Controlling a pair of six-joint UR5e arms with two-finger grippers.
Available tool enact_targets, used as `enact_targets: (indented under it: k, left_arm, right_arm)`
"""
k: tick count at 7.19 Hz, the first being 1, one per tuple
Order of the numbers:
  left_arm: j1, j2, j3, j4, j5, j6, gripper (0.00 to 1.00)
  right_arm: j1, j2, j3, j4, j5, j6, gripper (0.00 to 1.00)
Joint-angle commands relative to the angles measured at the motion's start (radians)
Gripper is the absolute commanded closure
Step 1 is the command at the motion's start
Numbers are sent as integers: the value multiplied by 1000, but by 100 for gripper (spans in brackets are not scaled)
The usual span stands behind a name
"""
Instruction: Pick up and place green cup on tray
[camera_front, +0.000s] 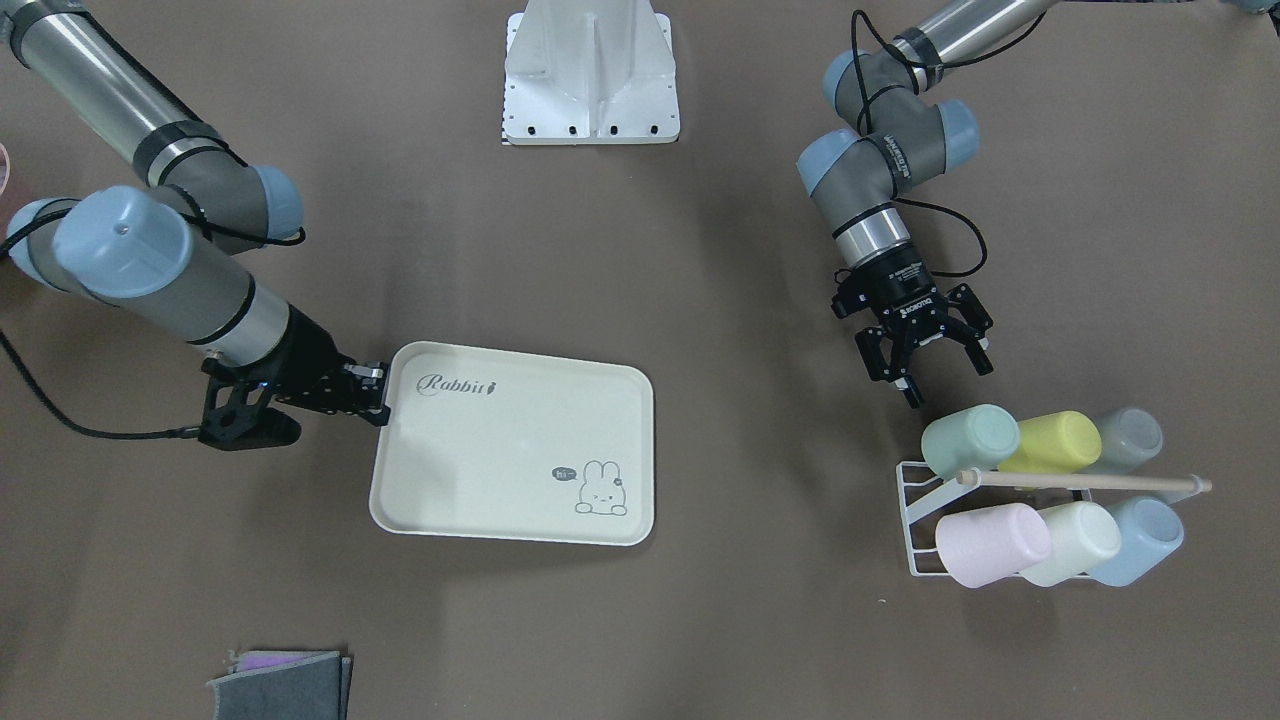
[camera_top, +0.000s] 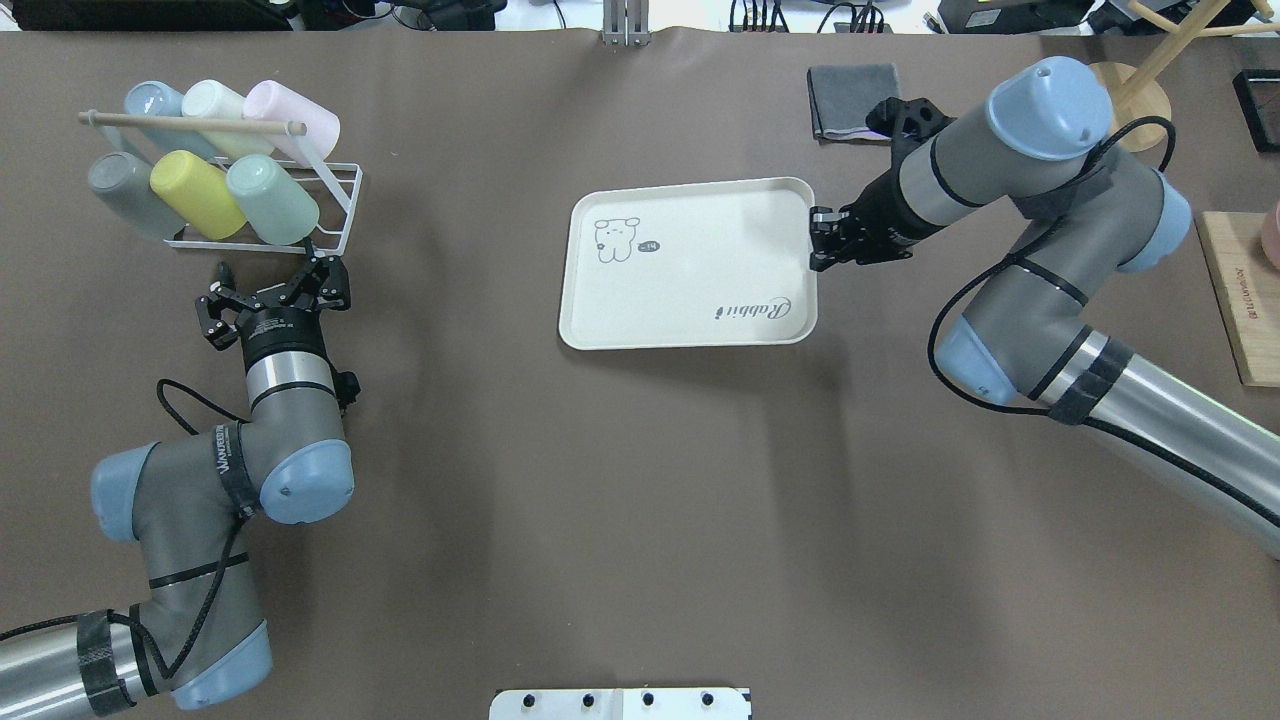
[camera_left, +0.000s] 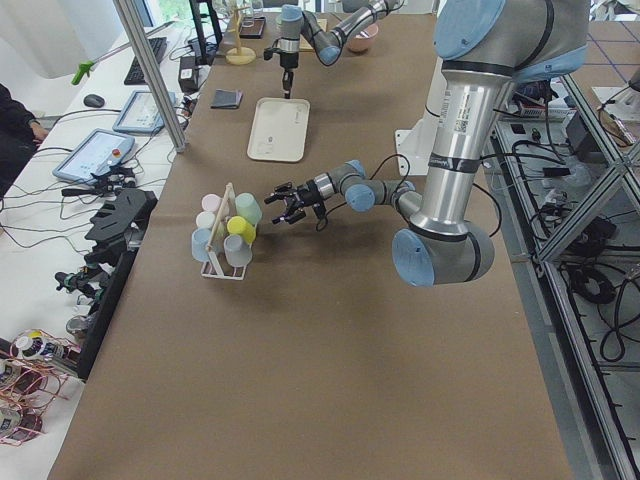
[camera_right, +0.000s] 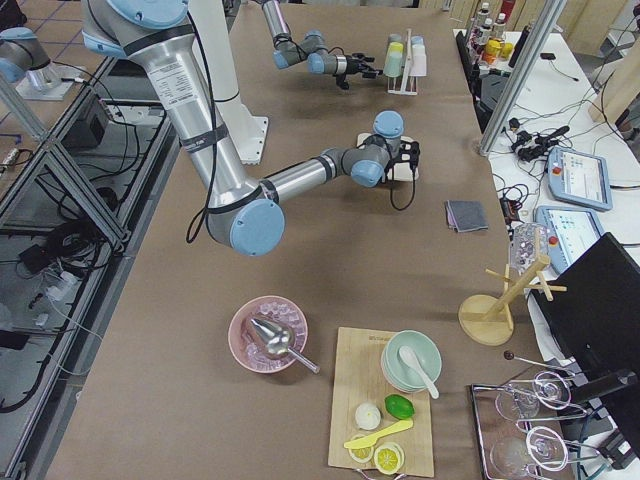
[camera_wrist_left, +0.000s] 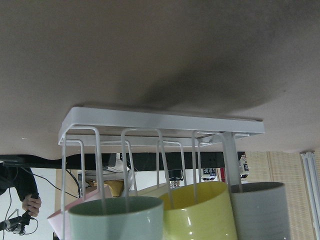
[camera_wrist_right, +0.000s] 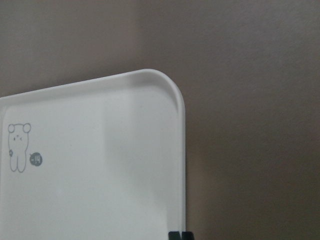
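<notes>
- The brown table (camera_front: 640, 620) is carrying everything but the tray, with the tray near its middle and the cup rack toward the robot's left end.
- The right arm (camera_front: 170, 280) is reaching low across the table to the tray's corner beside the "Rabbit" script.
- The left arm (camera_front: 880, 170) is bending down toward the rack, its wrist pointing at the cups.
- The cream tray (camera_front: 520, 450) is being held above the table with nothing on it, well apart from the rack.
- The white wire rack (camera_front: 915, 510) is standing on the table and holding six cups upside down in two rows, with a wooden rod (camera_front: 1085, 483) running across the top between the rows.
- The right gripper (camera_front: 385, 395) is pinching the tray's rim, its fingertips pressed together on the edge in the right wrist view.
- The left gripper (camera_front: 925, 350) is hovering just beside the rack with its fingers spread wide, holding nothing and not touching any cup.
- The green cup (camera_front: 968, 440) is sitting in the rack's row nearer the robot, at the end closest to the tray, touching the yellow cup (camera_front: 1058, 442); the grey cup (camera_front: 1128, 438) is sitting beyond that.
- The pink cup (camera_front: 990, 545), cream cup (camera_front: 1070, 543) and blue cup (camera_front: 1140, 540) are filling the far row.
</notes>
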Motion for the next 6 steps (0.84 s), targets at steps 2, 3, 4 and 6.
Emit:
enact_targets:
  k: [2,3,4,6]
  left_arm:
    - [6,-38,91,-65,7,3,2]
    - [2,-40,102,-82,29,5,2]
    - [-3,-55,113,-81,29,6,2]
    - [-41,-75,110,-122,29,105,2]
  right_arm:
    - [-99,14,69,-26,-87,75,100]
    - [-113,19,81,-47,-107,76,100]
    - [-128,19,95,-49,-121,88,100]
    - [-104,7,91,-67,-92,72,97]
